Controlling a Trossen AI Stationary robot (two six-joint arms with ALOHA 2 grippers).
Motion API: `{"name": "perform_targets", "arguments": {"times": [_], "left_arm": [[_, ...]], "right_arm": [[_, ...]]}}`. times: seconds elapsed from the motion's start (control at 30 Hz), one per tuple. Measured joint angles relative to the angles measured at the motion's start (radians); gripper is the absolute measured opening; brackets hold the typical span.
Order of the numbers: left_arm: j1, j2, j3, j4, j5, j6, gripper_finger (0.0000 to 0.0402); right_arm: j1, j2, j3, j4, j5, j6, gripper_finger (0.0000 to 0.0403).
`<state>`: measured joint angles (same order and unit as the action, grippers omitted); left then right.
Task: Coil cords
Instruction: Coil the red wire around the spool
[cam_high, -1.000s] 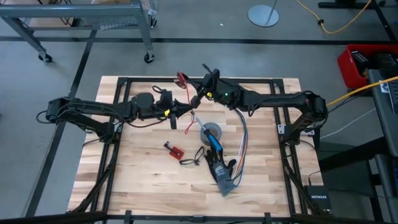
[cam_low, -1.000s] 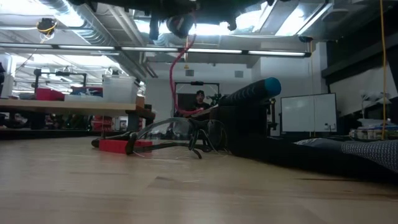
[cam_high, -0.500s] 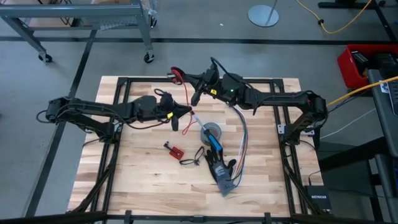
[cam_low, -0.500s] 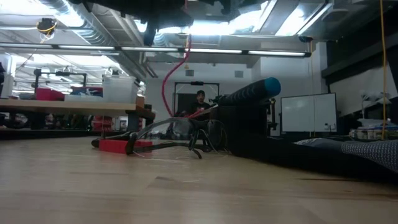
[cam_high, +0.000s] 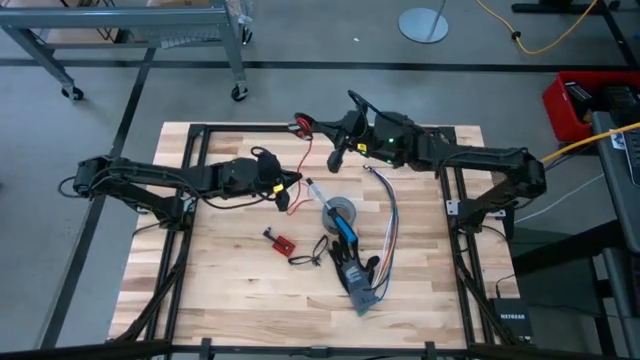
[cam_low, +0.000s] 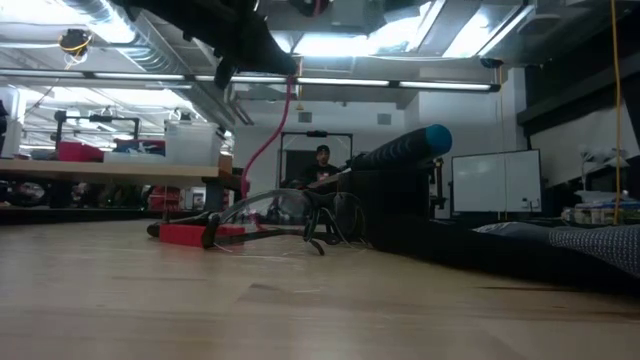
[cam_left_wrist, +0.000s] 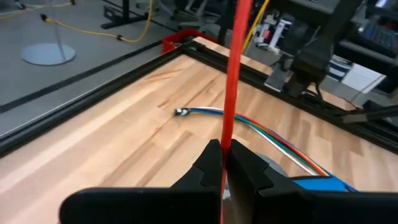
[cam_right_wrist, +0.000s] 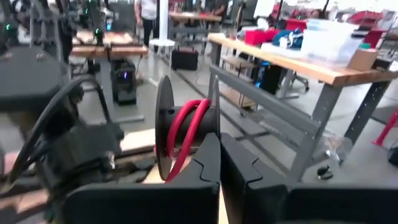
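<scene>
Left gripper (cam_high: 291, 190) positioned over the middle of the tabletop (cam_high: 220, 290), raised clear of the wood. Fingers (cam_left_wrist: 208, 165) pressed together on a red cord (cam_left_wrist: 231, 93), which passes between them and runs up across the wrist camera's view.

Right gripper (cam_high: 318, 126) located near the far edge of the tabletop, above the black frame rail (cam_high: 240, 128). Fingers (cam_right_wrist: 208, 158) closed, gripping the rim of a dark spool wound with the same red cord (cam_right_wrist: 186, 134). Red coil visible at that gripper in the high view (cam_high: 302, 124).

Cord (cam_high: 301, 160) strung in the air between the two grippers, seen from above as a thin red line curving from the coil down to the left gripper. Low view confirms a hanging red curve (cam_low: 268, 140) well above the wood.

Remaining items lying on the tabletop: grey tape roll (cam_high: 341, 211) just right of the left gripper; multicoloured ribbon wires (cam_high: 390, 225) running from near the right arm toward the near side; blue tool (cam_high: 344, 228) touching the tape roll; small red block and black-framed safety glasses at the centre; grey-and-black glove (cam_high: 357, 283) nearer the front edge.

A person (cam_low: 321, 165) visible in the doorway far behind the table, low view.
</scene>
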<state>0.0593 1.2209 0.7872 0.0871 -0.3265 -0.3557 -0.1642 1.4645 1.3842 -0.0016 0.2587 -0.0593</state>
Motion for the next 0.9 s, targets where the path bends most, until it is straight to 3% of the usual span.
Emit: {"name": "perform_targets", "arguments": {"times": [0.23,0.43,0.63,0.9], "left_arm": [[0.002,0.0,0.0,0.002,-0.105,0.045,0.0],[0.026,0.0,0.0,0.006,-0.122,0.054,0.0],[0.029,-0.014,-0.001,0.004,-0.123,0.056,0.0],[0.029,-0.036,-0.001,0.009,-0.123,0.047,0.0]], "right_arm": [[0.0,-0.066,0.0,-0.109,-0.184,0.032,0.0],[0.001,-0.088,0.0,-0.218,-0.295,0.058,0.0],[0.001,-0.088,0.0,-0.4,-0.289,0.058,0.0],[0.001,-0.088,-0.016,-0.526,-0.14,0.058,0.0]]}}
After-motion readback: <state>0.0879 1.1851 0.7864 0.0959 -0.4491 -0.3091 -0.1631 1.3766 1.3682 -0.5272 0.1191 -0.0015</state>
